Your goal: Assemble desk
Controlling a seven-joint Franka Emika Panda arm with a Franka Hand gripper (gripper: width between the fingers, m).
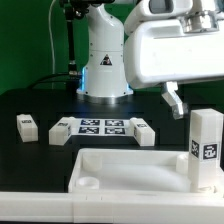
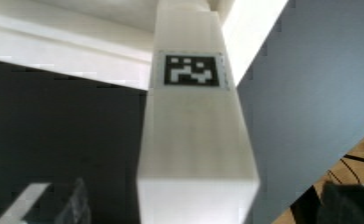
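The white rimmed tabletop [image 1: 130, 172] lies at the front of the exterior view, sockets up. One white square leg [image 1: 207, 148] with a tag stands upright in its corner socket at the exterior view's right. My gripper [image 1: 184, 106] hangs just above and beside the leg's top, with one finger [image 1: 174, 98] showing. In the wrist view the leg [image 2: 197, 110] fills the middle, running down to the tabletop [image 2: 72, 45]. One finger [image 2: 46, 205] stands apart from the leg's side, so the gripper [image 2: 193, 214] is open and not clamping it. Three loose legs [image 1: 27, 126] [image 1: 60, 131] [image 1: 146, 131] lie on the black table.
The marker board [image 1: 100, 126] lies flat between the loose legs, in front of the robot base [image 1: 104, 70]. A long white bar [image 1: 40, 208] runs along the front edge below the tabletop.
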